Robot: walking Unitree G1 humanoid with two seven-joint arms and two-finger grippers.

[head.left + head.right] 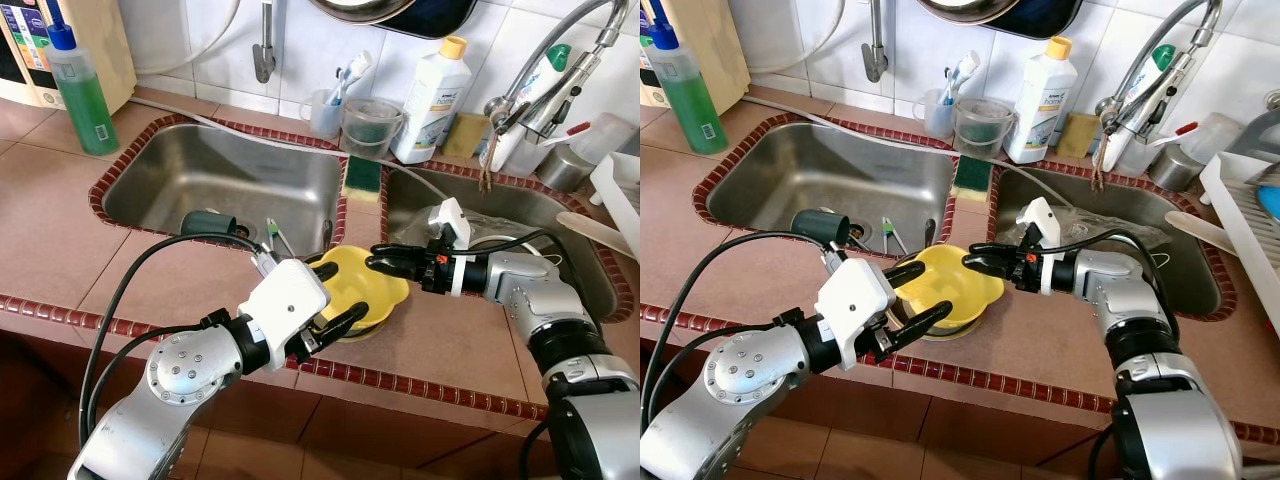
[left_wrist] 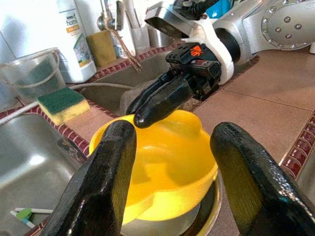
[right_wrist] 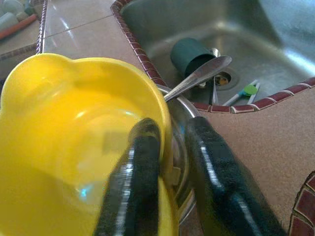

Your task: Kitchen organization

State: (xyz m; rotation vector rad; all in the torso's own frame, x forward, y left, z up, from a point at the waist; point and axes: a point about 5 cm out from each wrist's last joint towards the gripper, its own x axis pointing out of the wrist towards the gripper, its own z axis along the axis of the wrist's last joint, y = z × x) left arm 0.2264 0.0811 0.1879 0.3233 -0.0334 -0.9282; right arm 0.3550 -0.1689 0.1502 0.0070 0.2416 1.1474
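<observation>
A double steel sink [image 1: 230, 175] edged with dark red tiles sits in a brown tiled counter [image 1: 45, 225], with a white tiled wall [image 1: 300, 55] behind it and a tap [image 1: 545, 70] above its right basin.

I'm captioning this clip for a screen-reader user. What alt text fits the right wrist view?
Seen from the wrist, the right gripper straddles the rim of a yellow bowl, one black finger inside and one outside. The bowl sits in a metal bowl on the tiled counter; beyond, a steel sink holds a dark green cup and a spoon.
</observation>
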